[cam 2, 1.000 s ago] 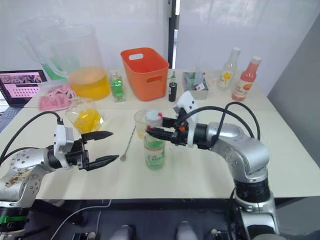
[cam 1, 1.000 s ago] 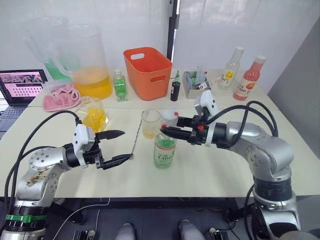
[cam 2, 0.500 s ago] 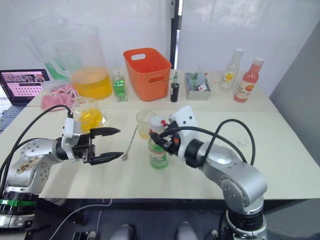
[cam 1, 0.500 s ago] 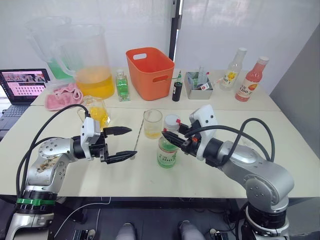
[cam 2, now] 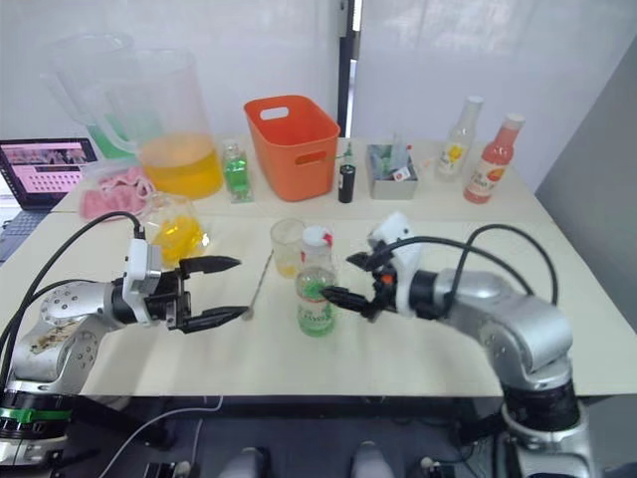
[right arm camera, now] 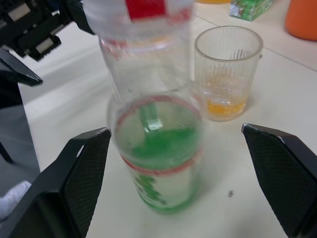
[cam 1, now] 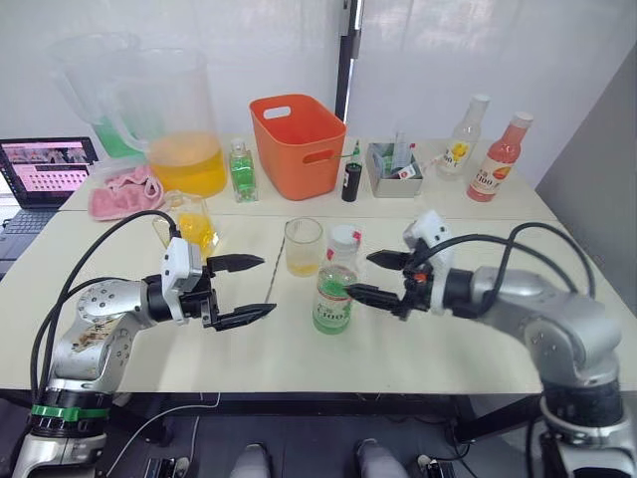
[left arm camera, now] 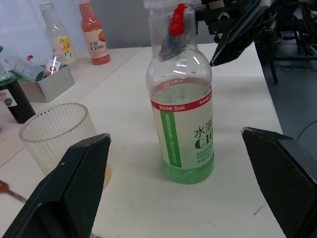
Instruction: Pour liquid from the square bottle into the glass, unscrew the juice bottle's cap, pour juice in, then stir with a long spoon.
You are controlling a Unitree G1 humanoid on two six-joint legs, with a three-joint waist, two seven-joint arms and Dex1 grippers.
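The white table (cam 1: 478, 349) carries all items. At its far side two large clear jugs (cam 1: 174, 115) are seen, one holding yellow liquid, with an orange basket (cam 1: 296, 142) beside them.

The juice bottle (cam 1: 333, 289) stands upright near the table's middle, green liquid in its lower part, and the cap (cam 1: 343, 237) is seated on its neck. The glass (cam 1: 303, 246) stands just beside it on the far side, apart from it, with a little yellow liquid at its bottom. The square bottle (cam 1: 192, 226) stands to the robot's left of the glass, behind the left pincer. The long spoon (cam 1: 271, 282) lies flat on the table between the left pincer and the juice bottle.

The right pincer (cam 1: 370, 275) is held just to the right of the juice bottle at mid height, fingers spread wide, nothing grasped; contact with the bottle is not observed. The left pincer (cam 1: 255, 287) is held above the table to the left of the bottle, fingers likewise spread wide and empty, tips pointed toward the bottle.
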